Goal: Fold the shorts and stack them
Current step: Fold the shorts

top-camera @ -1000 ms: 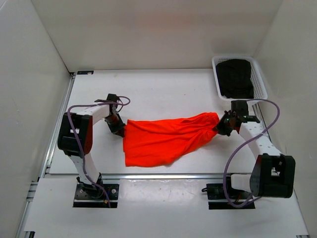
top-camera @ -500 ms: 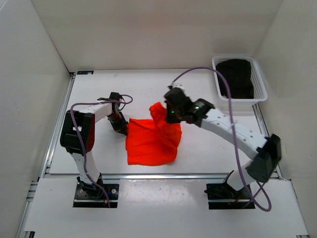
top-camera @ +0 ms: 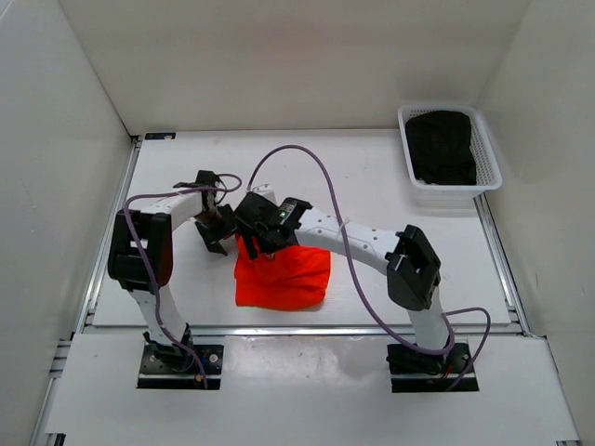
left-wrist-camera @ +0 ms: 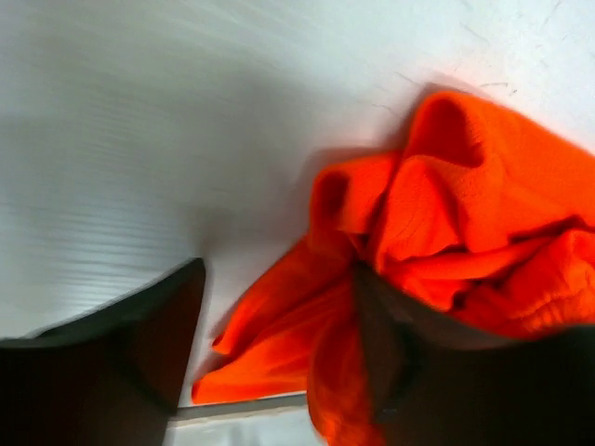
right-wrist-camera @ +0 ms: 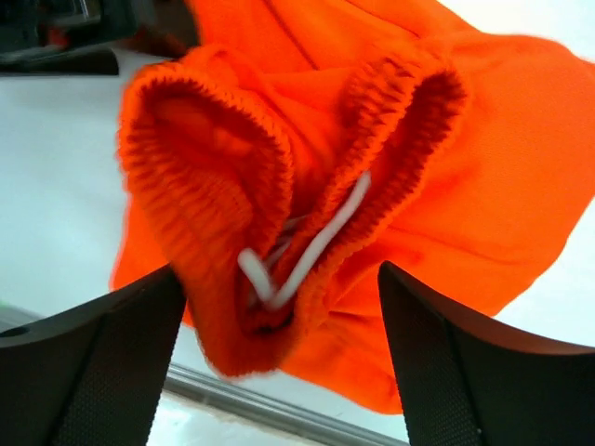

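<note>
We see the shorts [top-camera: 284,277] lying folded on the table [top-camera: 372,177]. L tool [top-camera: 218,232] is spread apart at their edge, R tool [right-wrist-camera: 279,279] spread round the waistband [right-wrist-camera: 209,177], neither clamped.

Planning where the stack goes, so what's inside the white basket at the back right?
Dark fabric fills most of the white basket. It covers the floor, so anything underneath cannot be seen.

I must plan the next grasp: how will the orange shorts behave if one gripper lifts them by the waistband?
Likely floppy: the shorts lie in soft creases and folds. Probably light, since the fabric looks thin. The gathered waistband seems the thickest, surest place to pinch.
</note>
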### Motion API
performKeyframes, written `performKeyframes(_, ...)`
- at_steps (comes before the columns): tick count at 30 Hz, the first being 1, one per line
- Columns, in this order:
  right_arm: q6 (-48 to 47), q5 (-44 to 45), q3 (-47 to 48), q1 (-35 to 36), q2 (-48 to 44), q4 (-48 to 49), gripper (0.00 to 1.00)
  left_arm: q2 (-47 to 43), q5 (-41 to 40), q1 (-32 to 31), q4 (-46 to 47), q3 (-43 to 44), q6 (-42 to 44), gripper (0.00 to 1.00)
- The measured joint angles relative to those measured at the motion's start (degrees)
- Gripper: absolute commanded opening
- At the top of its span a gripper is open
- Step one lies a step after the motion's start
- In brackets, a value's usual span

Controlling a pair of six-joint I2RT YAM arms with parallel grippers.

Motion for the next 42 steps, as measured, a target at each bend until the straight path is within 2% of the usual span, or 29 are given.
performKeyframes(1, -0.5, 0.0, 0.5, 0.4, -0.4, 0.0, 0.89, -0.5, 0.4, 1.1, -0.2, 0.0, 0.5, 0.84)
performKeyframes(3, -1.4, -0.7, 0.4, 1.4, -2.4, 0.1, 0.87, -2.1, 0.9, 4.3, -0.9, 0.2, 1.0, 0.84)
performKeyframes(6, -2.2, -2.5, -4.4, 2.6, -10.1, 2.2, 0.61, -4.4, 0.5, 7.8, -4.4, 3.7, 2.5, 0.80)
performKeyframes(7, -2.0, -3.1, -7.3, 2.8, -13.6, 3.2, 0.40, -5.3, 0.0, 8.4, -5.6, 5.5, 3.0, 0.74)
performKeyframes(9, -1.2, -3.9, -13.2, 2.1, -20.6, 4.2, 0.25, -7.5, -1.7, 8.1, -7.2, 8.6, 3.8, 0.69)
performKeyframes(11, 0.9, -4.8, -19.0, -0.3, -26.6, 5.7, 0.15, -10.7, -3.7, 6.5, -8.6, 10.9, 4.5, 0.68)
performKeyframes(14, 3.0, -7.5, -26.1, -5.6, -31.0, 7.4, 0.13, -16.1, -5.4, 3.1, -10.3, 11.6, 5.0, 0.68)
performKeyframes(17, 4.8, -9.7, -29.9, -10.3, -30.2, 8.1, 0.13, -19.1, -5.4, -1.2, -11.4, 11.6, 5.2, 0.68)
performKeyframes(19, 5.8, -11.5, -30.9, -12.1, -29.2, 8.3, 0.13, -18.6, -5.5, -5.1, -12.2, 12.3, 5.4, 0.76)
performKeyframes(23, 7.0, -14.5, -31.5, -15.9, -28.7, 9.7, 0.13, -11.9, -6.1, -13.4, -12.6, 16.9, 5.9, 0.96)
performKeyframes(28, 7.3, -15.9, -36.2, -19.9, -31.5, 11.0, 0.13, 0.2, -8.3, -19.5, -12.9, 20.9, 6.6, 0.93)
performKeyframes(30, 7.5, -16.1, -38.1, -20.9, -33.4, 10.7, 0.13, 4.0, -8.8, -19.8, -13.4, 20.9, 6.7, 0.86)
performKeyframes(34, 8.2, -16.3, -40.6, -22.3, -37.5, 10.1, 0.13, 7.4, -8.7, -19.6, -14.1, 20.9, 6.7, 0.18)
performKeyframes(35, 8.2, -16.3, -40.9, -22.8, -38.3, 10.0, 0.13, 7.4, -8.5, -19.5, -14.2, 21.0, 6.8, 0.10)
performKeyframes(39, 8.4, -16.2, -41.2, -23.9, -40.4, 9.4, 0.13, 5.3, -8.4, -19.4, -14.5, 21.3, 7.1, 0.10)
performKeyframes(42, 8.3, -15.7, -41.2, -24.5, -41.0, 9.3, 0.13, 0.4, -8.5, -19.0, -14.3, 19.3, 6.1, 0.10)
